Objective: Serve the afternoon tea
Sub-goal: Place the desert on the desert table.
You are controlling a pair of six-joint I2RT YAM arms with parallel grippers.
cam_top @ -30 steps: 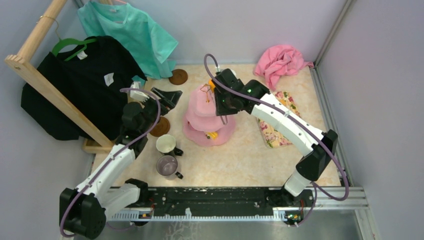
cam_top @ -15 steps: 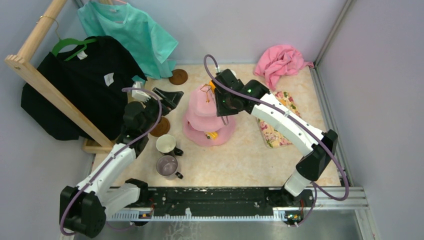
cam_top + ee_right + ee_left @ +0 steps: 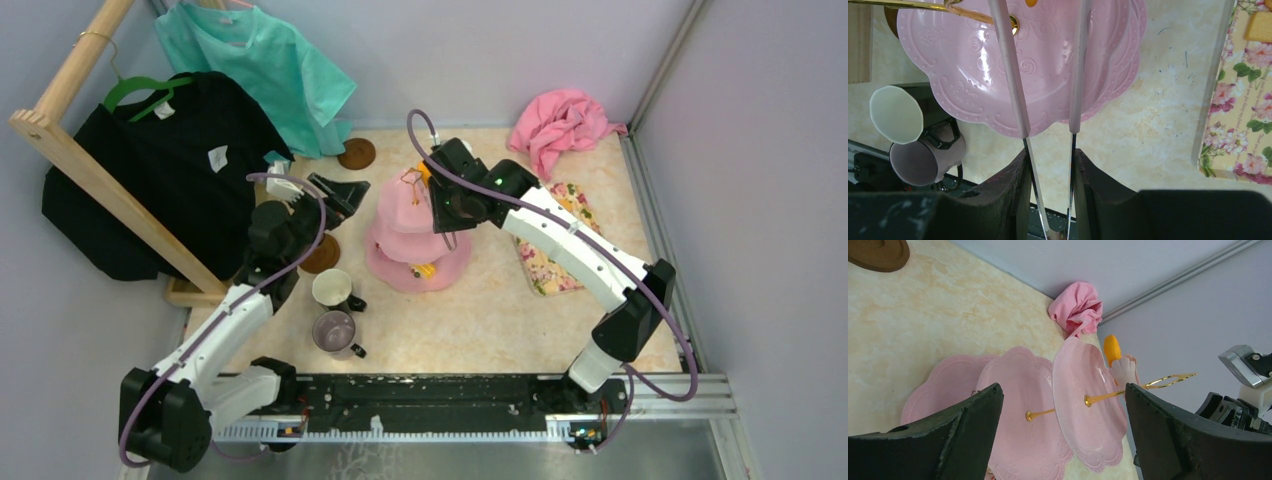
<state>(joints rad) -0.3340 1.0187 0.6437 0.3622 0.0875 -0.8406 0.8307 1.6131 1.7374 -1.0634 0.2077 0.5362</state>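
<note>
**A:** Where was the cake stand, and did either arm have it?

**B:** The pink three-tier cake stand (image 3: 415, 235) stood near the middle of the surface (image 3: 480, 310), and nothing held it. The left fingers (image 3: 973, 425) hung wide apart at its 9 o'clock, gripping nothing.

**A:** And the right?

**B:** The right fingers (image 3: 1013, 185) were pinched narrow on a pair of pink-handled tongs (image 3: 1008, 75), whose arms reached over the top tier. An orange snack (image 3: 1112, 350) sat at that tier's far rim. I couldn't tell whether the tips gripped it.

**A:** So which step was it?

**B:** Loading the stand, I'd judge. A yellow snack (image 3: 425, 270) lay on the bottom tier, and a tan piece (image 3: 1258, 25) waited on the floral mat (image 3: 555, 255) at 3 o'clock.

**A:** What did the next move call for?

**B:** Probably settling the orange snack, lifting the tongs clear of the gold loop (image 3: 410, 180), then swinging to the mat. The white mug (image 3: 331, 287) and grey-purple mug (image 3: 334, 330) at 8 o'clock stood on no brown saucer (image 3: 320, 255).
</note>
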